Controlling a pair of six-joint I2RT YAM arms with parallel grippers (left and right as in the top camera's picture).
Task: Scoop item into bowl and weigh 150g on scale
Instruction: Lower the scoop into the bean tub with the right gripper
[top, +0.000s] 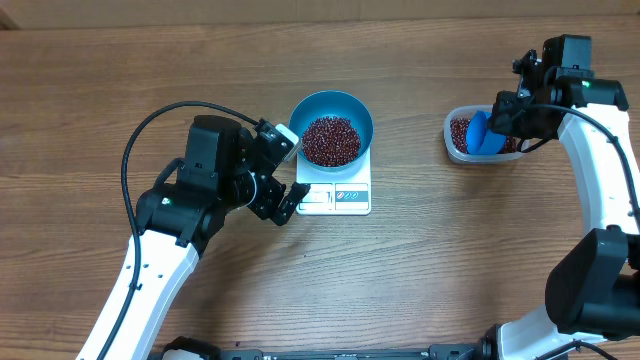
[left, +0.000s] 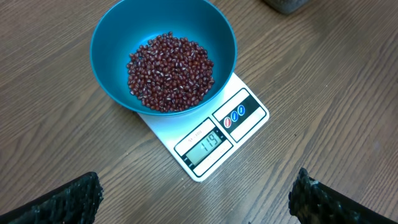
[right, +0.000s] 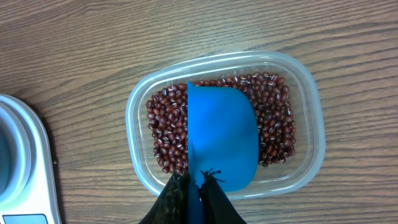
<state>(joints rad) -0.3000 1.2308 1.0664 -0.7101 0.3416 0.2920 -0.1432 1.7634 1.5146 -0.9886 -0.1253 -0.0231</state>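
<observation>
Two arms reach up from the lower edge of the overhead view across a wooden table. Left of centre, the left gripper has its jaws spread wide with nothing between them. It is just beside the left edge of the scale; it is held well above the table, and its lower finger does not touch the scale.

The scale lies flat near mid-frame with its display panel and buttons along its lower edge. In the left wrist view the display seems to read 119. The teal bowl sits on the scale's upper part and overhangs the platform. Inside it is a loose heap of dark red-brown beans that covers the bottom, while the upper walls are bare.

Toward the upper right of the overhead view, well apart from the scale, stands a clear plastic tub holding more of the same beans. The right gripper is clamped on the handle of a bright blue scoop. The scoop's head is down in the tub among the beans, which show along both of its sides.
</observation>
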